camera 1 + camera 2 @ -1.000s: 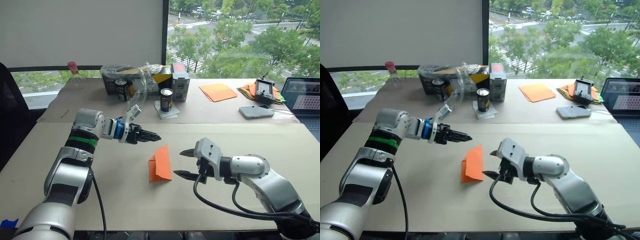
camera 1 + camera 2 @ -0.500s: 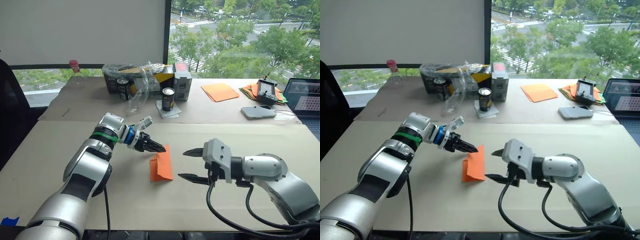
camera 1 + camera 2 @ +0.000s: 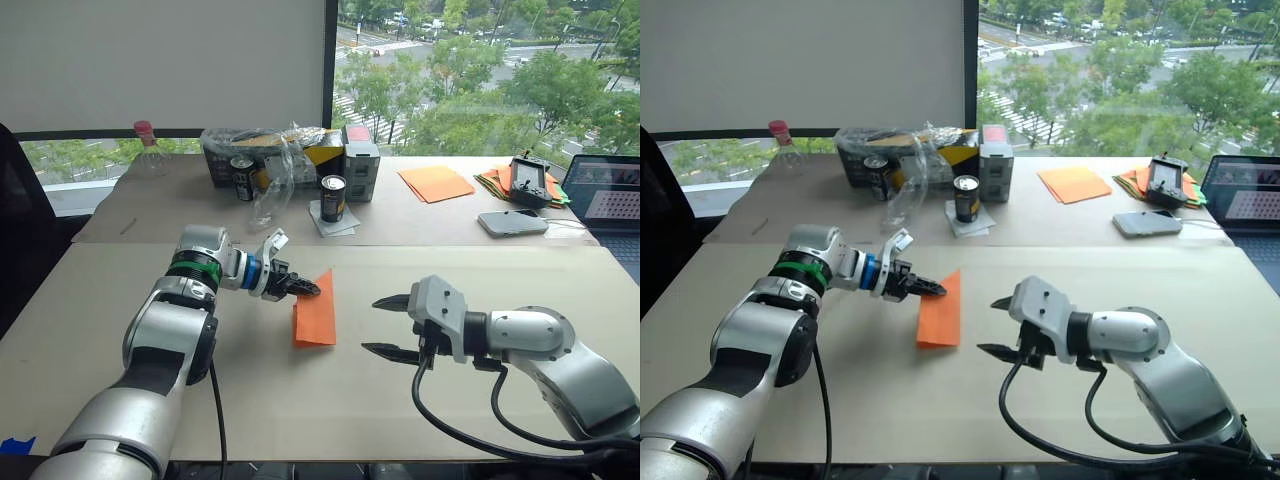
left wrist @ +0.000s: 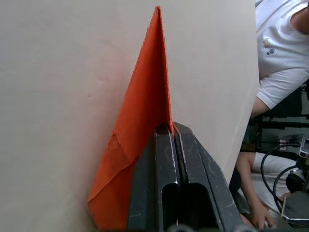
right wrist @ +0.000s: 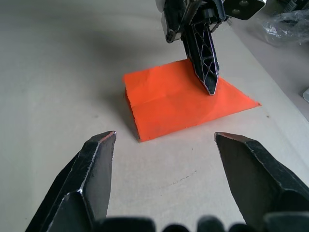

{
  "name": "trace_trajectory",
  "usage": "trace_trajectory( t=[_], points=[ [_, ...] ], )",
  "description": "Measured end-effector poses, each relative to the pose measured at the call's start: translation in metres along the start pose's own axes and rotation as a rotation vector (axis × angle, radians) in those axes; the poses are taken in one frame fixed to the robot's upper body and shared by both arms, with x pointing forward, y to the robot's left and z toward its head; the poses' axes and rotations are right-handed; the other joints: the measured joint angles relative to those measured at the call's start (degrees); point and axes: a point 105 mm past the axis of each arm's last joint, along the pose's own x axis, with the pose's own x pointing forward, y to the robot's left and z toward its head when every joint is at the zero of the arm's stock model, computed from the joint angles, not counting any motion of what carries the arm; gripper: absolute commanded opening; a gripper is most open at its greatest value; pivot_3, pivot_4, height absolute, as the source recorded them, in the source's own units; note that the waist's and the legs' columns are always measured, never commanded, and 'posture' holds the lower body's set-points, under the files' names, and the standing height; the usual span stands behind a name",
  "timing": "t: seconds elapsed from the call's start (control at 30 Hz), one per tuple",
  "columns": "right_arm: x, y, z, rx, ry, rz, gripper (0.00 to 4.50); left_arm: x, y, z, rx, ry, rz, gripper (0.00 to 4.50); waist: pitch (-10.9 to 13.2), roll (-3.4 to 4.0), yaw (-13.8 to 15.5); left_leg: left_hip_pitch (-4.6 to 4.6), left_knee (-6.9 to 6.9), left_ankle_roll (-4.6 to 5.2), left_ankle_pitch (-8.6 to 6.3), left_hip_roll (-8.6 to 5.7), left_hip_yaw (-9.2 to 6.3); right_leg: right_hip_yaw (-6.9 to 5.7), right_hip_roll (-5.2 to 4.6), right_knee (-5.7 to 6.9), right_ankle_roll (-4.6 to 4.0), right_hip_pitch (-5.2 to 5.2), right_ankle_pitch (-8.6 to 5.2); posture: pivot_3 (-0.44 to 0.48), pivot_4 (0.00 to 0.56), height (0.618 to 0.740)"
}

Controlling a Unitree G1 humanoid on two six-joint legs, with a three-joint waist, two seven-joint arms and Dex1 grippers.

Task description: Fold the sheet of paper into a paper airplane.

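On the near table (image 3: 120, 330), just on the robot's side of the seam with the far table, lies the sheet of paper (image 3: 316, 316), folded to a flat, four-sided piece with a slanted far edge. The left gripper (image 3: 310, 289) has its fingers pressed together on the sheet's far-left edge; in the left wrist view the paper (image 4: 140, 140) runs up from between the black fingers (image 4: 166, 183), and its near corner is cut off by them. The right gripper (image 3: 385, 326) hangs to the right of the sheet, apart from it, jaws spread wide and holding nothing. Bare tabletop surrounds the sheet on all sides. Well beyond the sheet, on the far table, stand two cans (image 3: 333, 199), a box (image 3: 360, 170) and a carton under crumpled clear plastic (image 3: 275, 165), whose contents are hard to make out. Far right of the sheet lie paler orange sheets (image 3: 436, 184), a phone (image 3: 512, 223) and a laptop (image 3: 610, 200) cut off by the frame.
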Motion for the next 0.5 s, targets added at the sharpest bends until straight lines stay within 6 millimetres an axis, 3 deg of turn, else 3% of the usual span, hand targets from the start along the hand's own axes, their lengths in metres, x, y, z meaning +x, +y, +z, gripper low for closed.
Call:
trace_trajectory(
  t=[0.2, 0.4, 0.43, 0.5],
  points=[
    [0.001, -0.005, -0.003, 0.001, 0.004, -0.001, 3.63, -0.023, 0.008, 0.009, -0.230, -0.184, -0.027, 0.03, -0.01, 0.01, 0.12, 0.04, 0.03, -0.25, 0.13, 0.02, 0.00, 0.05, -0.03, 0.07, 0.00, 0.00, 0.00, 0.000, 0.150, 0.670],
    [0.011, -0.006, 0.001, -0.014, -0.022, 0.037, 3.63, 0.020, 0.014, -0.022, -0.360, -0.386, 0.003, 0.03, 0.18, -0.30, 1.58, -0.51, 0.85, -0.39, 0.17, 0.09, 0.00, 0.01, -0.04, 0.15, 0.11, -0.10, 0.08, 0.000, 0.150, 0.670],
    [0.013, -0.004, 0.005, -0.026, -0.040, 0.049, 3.63, -0.003, 0.025, -0.016, -0.380, -0.498, 0.098, 0.03, 0.31, -0.64, 0.81, -0.66, 0.85, -0.59, 0.16, 0.17, 0.09, 0.15, 0.05, 0.28, -0.01, -0.48, 0.23, 0.000, 0.150, 0.670],
    [0.012, -0.004, -0.001, -0.018, -0.020, 0.050, 3.63, -0.053, 0.047, -0.014, -0.466, -0.725, 0.238, 0.03, 0.27, -0.62, 0.03, -0.49, 0.82, -0.65, 0.11, 0.26, 0.17, 0.20, 0.03, 0.43, -0.01, -0.46, 0.22, 0.000, 0.150, 0.670]
  ],
)
